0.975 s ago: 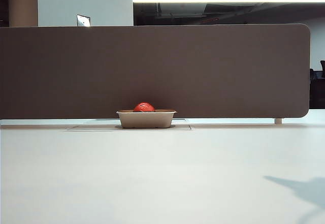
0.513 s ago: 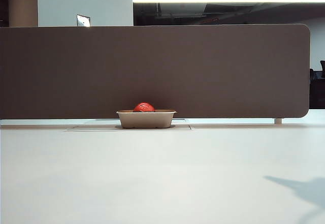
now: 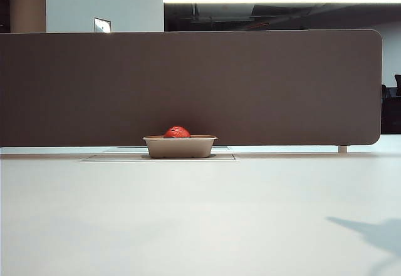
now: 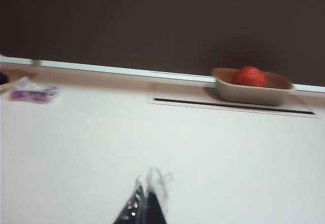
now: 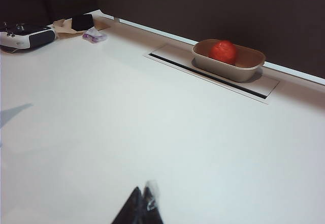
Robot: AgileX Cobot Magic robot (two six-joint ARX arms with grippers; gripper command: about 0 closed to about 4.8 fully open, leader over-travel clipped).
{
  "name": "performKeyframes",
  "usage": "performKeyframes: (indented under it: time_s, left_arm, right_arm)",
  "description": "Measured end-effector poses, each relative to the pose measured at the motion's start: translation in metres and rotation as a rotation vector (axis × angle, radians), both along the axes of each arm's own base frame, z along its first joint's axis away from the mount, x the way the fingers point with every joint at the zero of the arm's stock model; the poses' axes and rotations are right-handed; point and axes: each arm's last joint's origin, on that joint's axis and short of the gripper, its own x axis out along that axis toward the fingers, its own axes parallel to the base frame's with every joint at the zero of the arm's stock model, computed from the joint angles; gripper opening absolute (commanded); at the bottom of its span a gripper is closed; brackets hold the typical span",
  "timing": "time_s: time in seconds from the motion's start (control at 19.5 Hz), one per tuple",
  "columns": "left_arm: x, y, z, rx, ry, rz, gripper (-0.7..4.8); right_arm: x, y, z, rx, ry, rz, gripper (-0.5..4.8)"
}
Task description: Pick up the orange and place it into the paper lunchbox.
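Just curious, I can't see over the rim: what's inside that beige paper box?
The orange sits inside the paper lunchbox, toward one end. The rest of its brownish floor looks bare; the part beneath the orange is hidden.

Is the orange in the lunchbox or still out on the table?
In. The orange sits inside the lunchbox, its top showing above the rim in all views.

Black, glossy, tapered fingertips (image 4: 144, 206) on both hands (image 5: 141, 209)
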Motion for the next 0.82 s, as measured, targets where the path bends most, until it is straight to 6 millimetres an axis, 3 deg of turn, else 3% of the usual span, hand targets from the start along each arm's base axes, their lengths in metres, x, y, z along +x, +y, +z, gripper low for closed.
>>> performKeyframes:
  time_s: [0.82]
  left_arm:
    - [-0.0001, 0.0, -0.0023, 0.024, 0.023, 0.039, -0.07]
  right_arm:
    - [0.0, 0.0, 0.0, 0.0, 0.0, 0.0, -0.05]
